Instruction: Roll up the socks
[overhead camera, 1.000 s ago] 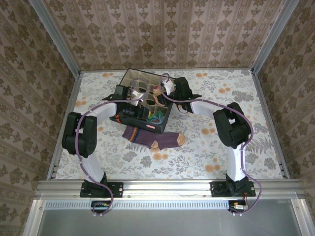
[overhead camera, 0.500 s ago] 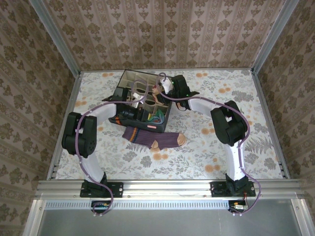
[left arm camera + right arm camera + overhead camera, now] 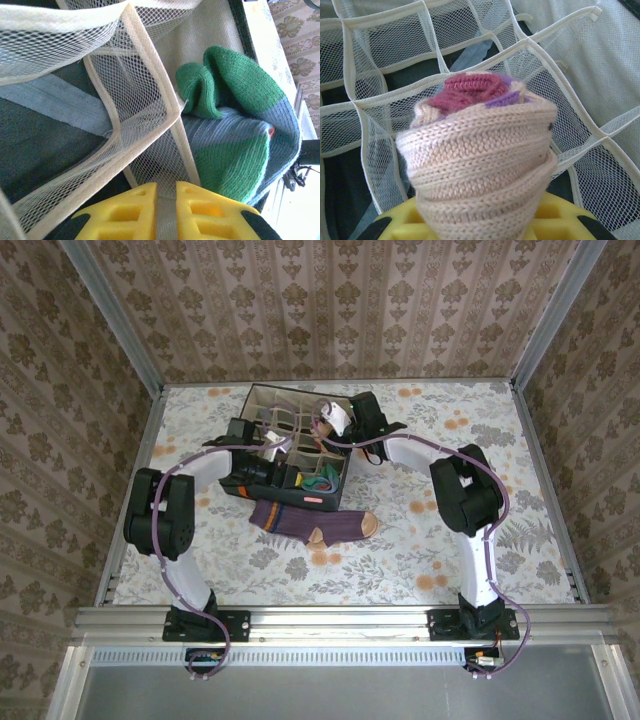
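Right claw (image 3: 480, 227): pinching rolled peach sock (image 3: 480, 150) above box (image 3: 300, 497) cells.
Left claw (image 3: 166, 207): nearly pressed together at mesh divider (image 3: 145, 100); grip unclear.
Green-toed sock (image 3: 235, 135): in a cell.
Purple sock (image 3: 315, 523): flat, just beside box.

left claw (image 3: 165, 200) – jaws nearly together | right claw (image 3: 481, 220) – clamped
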Controlling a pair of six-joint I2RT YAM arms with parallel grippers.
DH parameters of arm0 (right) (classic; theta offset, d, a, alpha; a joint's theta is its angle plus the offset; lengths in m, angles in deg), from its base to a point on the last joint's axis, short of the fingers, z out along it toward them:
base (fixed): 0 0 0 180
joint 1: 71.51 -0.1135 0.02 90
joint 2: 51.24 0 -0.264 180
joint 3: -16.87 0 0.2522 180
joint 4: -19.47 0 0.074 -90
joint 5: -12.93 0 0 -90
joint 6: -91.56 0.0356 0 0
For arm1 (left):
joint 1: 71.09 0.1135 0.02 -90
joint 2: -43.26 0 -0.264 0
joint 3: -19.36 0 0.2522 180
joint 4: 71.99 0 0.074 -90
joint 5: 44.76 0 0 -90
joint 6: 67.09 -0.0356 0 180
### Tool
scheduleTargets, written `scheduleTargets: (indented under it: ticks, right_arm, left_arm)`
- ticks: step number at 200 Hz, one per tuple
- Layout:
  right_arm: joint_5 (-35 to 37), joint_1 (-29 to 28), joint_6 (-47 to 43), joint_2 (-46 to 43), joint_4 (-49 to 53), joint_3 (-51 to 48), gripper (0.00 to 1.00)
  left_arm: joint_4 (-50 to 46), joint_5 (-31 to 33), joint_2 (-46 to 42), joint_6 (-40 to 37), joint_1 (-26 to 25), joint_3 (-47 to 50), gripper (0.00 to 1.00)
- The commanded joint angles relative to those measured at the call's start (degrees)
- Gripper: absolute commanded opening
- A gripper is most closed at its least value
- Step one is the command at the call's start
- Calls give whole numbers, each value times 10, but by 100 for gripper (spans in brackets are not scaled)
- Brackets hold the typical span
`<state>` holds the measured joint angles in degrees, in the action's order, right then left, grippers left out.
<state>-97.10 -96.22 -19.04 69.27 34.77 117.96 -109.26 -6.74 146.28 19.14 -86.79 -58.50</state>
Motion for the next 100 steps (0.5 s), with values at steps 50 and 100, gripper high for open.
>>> scheduleTargets:
  ticks: [50,100]
  right_arm:
    - [8,21,-29,-5,5,-7,1]
    - [-45,22,-36,-8,9,-3,1]
  left_arm:
    - [-56,10,4,-26,23,19,13]
    - [-43,-5,-11,-33,29,26,20]
